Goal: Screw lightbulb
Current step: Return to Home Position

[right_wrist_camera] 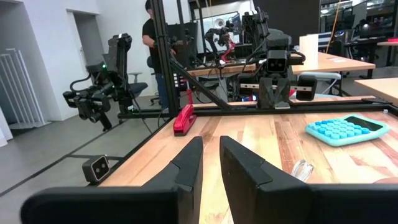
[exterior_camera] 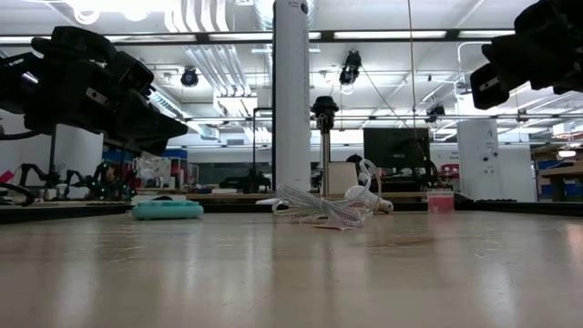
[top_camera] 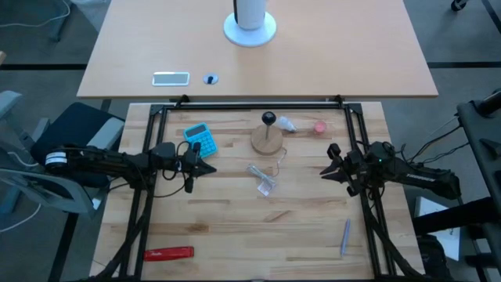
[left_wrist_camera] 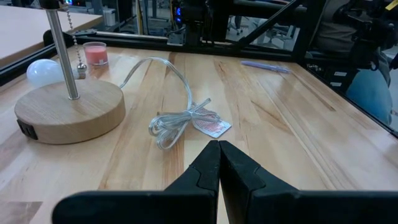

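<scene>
Lying on the wooden bench (top_camera: 235,227) just beside the round wooden lamp base (top_camera: 267,141), the small white globe lightbulb (top_camera: 286,123) looks light, slippery, fragile: grasp its globe gently. The left claw (left_wrist_camera: 219,149) is clenched, empty; the right claw (right_wrist_camera: 210,149) slightly parted, empty.

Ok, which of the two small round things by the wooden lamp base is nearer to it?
The white globe lightbulb, right beside the round wooden base; the pink-red round thing lies farther off.
</scene>
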`<state>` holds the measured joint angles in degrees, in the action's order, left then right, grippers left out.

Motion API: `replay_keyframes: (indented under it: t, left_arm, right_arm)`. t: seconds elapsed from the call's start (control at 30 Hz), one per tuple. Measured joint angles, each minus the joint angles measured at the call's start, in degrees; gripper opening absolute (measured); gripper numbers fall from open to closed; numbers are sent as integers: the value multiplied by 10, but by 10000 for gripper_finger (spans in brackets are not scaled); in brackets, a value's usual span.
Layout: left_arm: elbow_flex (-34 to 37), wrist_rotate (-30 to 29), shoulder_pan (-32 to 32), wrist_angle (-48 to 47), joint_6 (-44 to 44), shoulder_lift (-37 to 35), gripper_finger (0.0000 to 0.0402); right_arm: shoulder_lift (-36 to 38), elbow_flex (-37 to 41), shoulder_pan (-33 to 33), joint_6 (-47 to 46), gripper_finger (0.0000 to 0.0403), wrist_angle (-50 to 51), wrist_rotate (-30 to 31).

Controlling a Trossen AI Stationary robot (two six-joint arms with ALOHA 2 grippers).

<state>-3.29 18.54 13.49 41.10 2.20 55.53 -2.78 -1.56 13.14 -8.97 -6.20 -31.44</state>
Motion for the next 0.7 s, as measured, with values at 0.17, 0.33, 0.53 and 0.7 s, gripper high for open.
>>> replay_keyframes:
  t: [0.17, 0.33, 0.53, 0.7]
  left_arm:
    - [0, 0, 0, 0, 0, 0, 0]
    - [0, 0, 0, 0, 0, 0, 0]
    - [0, 0, 0, 0, 0, 0, 0]
    - [0, 0, 0, 0, 0, 0, 0]
  right_arm:
    - [0, 0, 0, 0, 44, 0, 0]
    - [0, 0, 0, 0, 48, 0, 0]
    - [0, 0, 0, 0, 61, 0, 0]
    - [0, 0, 0, 0, 68, 0, 0]
